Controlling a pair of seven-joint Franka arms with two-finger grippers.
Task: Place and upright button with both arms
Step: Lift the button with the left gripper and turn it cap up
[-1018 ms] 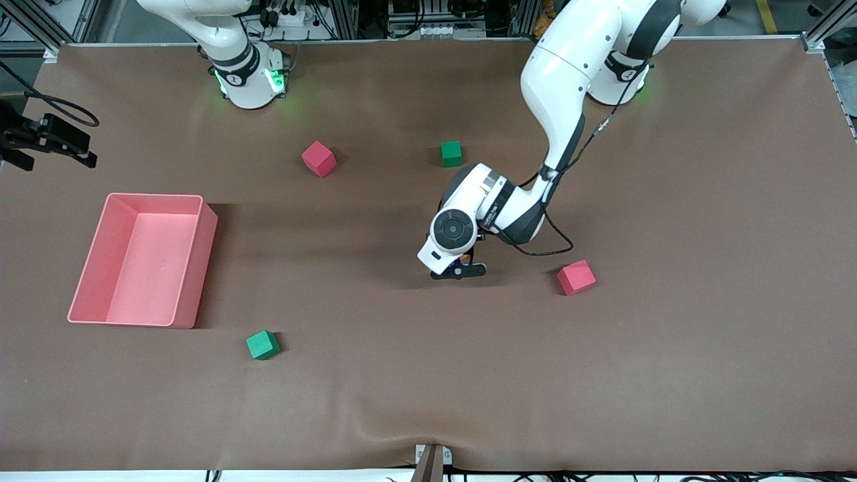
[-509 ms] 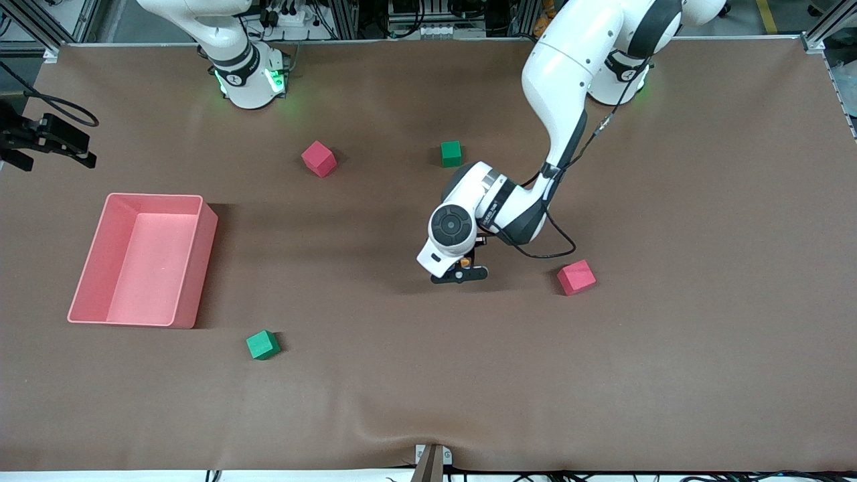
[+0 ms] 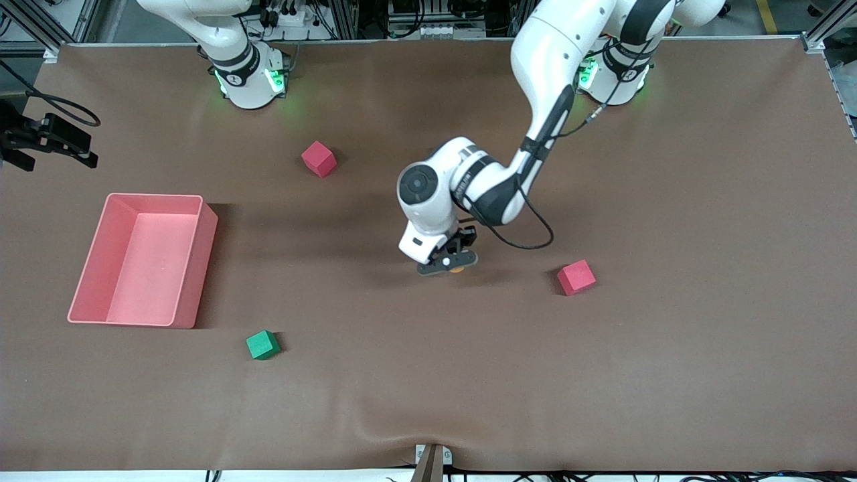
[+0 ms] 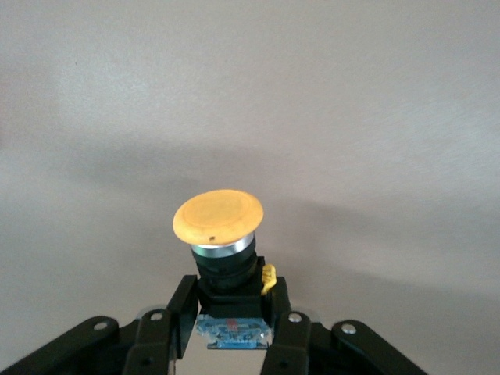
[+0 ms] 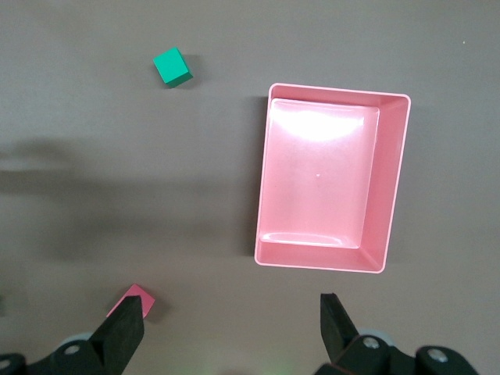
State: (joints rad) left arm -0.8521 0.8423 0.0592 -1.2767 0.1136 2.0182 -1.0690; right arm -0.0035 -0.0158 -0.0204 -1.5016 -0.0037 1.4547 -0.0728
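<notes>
My left gripper [image 3: 447,262] is shut on the button [image 3: 456,270], low over the middle of the table. In the left wrist view its fingers [image 4: 181,311] clamp the black body, and the round orange cap [image 4: 218,216] points away from the gripper [image 4: 233,316]. I cannot tell whether the button touches the cloth. My right gripper [image 5: 232,328] is open and empty, high above the table. It is at the left edge of the front view, and its arm waits.
A pink bin [image 3: 201,268] stands toward the right arm's end and also shows in the right wrist view [image 5: 394,187]. Red cubes [image 3: 319,158] [image 3: 576,277] and a green cube [image 3: 262,345] lie scattered. The right wrist view shows the green cube [image 5: 171,66] and a red cube [image 5: 139,301].
The left arm's wrist has swung toward the right arm's end, lifting the held button a little. It now hides the green cube near the robots. The right arm has not moved.
</notes>
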